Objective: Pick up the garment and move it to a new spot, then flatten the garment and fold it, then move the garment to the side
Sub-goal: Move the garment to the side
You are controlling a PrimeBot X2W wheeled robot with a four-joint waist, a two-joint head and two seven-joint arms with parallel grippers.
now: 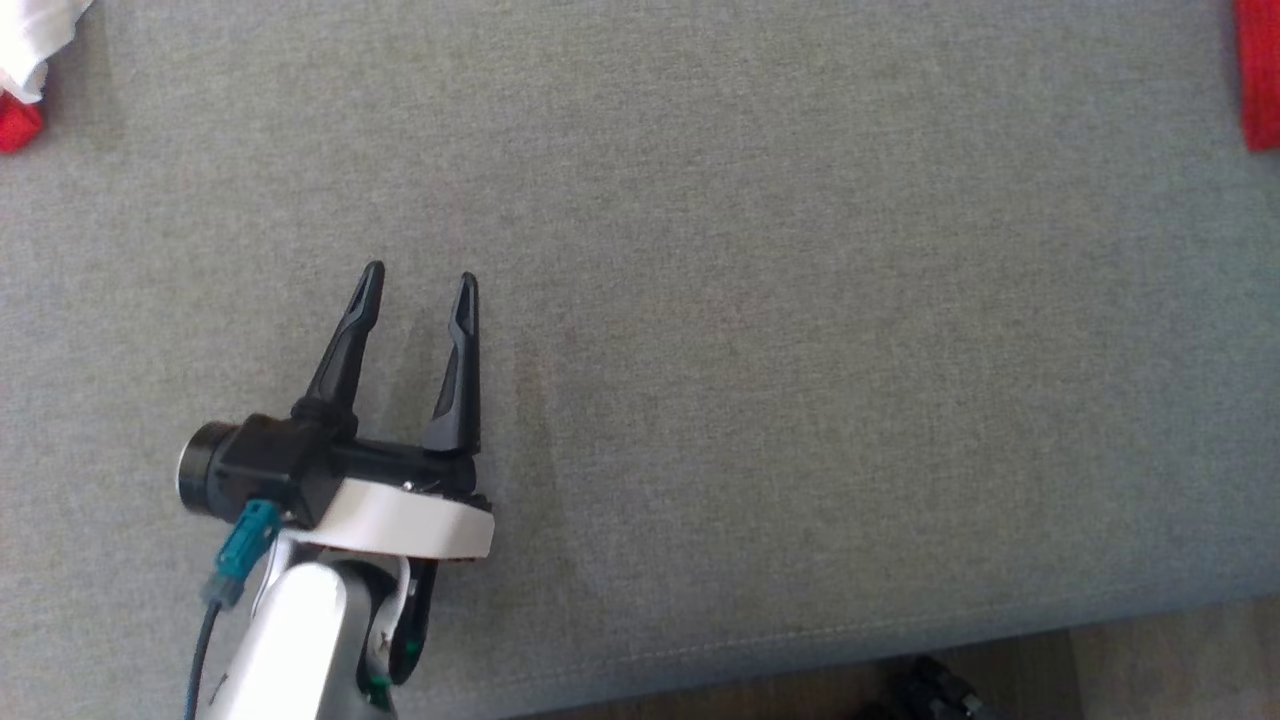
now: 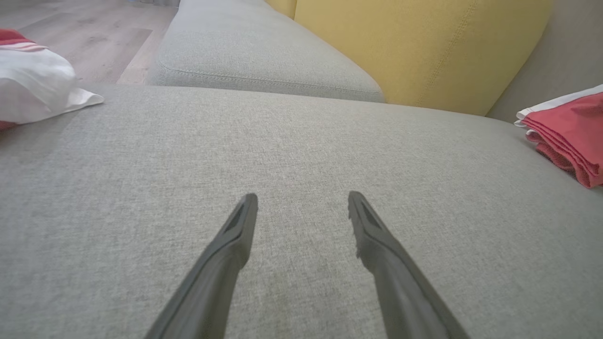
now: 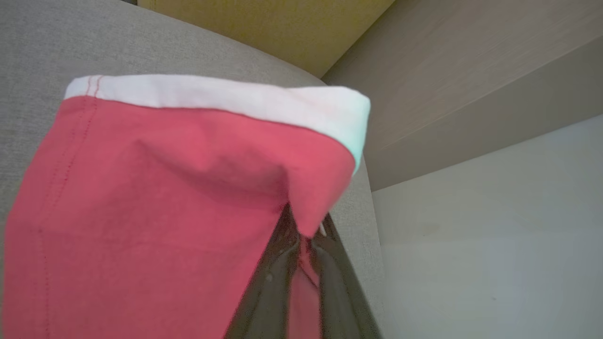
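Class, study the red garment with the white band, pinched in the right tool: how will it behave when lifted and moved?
Probably floppy: the red garment drapes and creases over the right tool. Likely light for its size, since it looks like thin cloth and a small pinch at one edge grips it. Its folded layers may slump or slide apart, because nothing stiffens them.

Grey sofa (image 1: 800, 300), yellow cushion (image 2: 414, 47), wooden floor (image 2: 94, 37)
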